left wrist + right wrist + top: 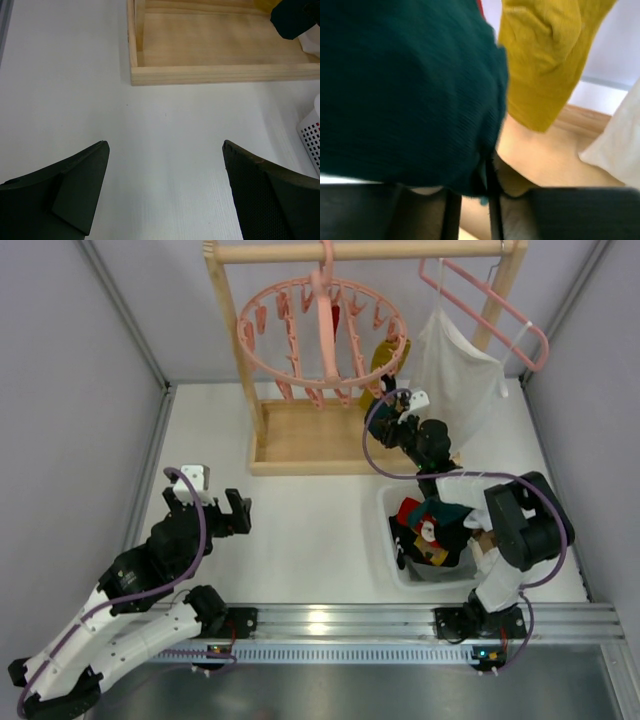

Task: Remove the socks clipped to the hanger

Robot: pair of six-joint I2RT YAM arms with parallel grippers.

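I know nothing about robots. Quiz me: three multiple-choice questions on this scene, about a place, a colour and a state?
1. Where is the white basket? A on the floor; B beside the right arm; C far left corner.
2. Colour of the sock beside the dark teal sock? A white; B blue; C mustard yellow.
3. The left gripper is: A open, empty; B shut on a sock; C shut on the basket.
Answers: B, top view shows it; C, right wrist view; A, jaws wide apart, nothing between.
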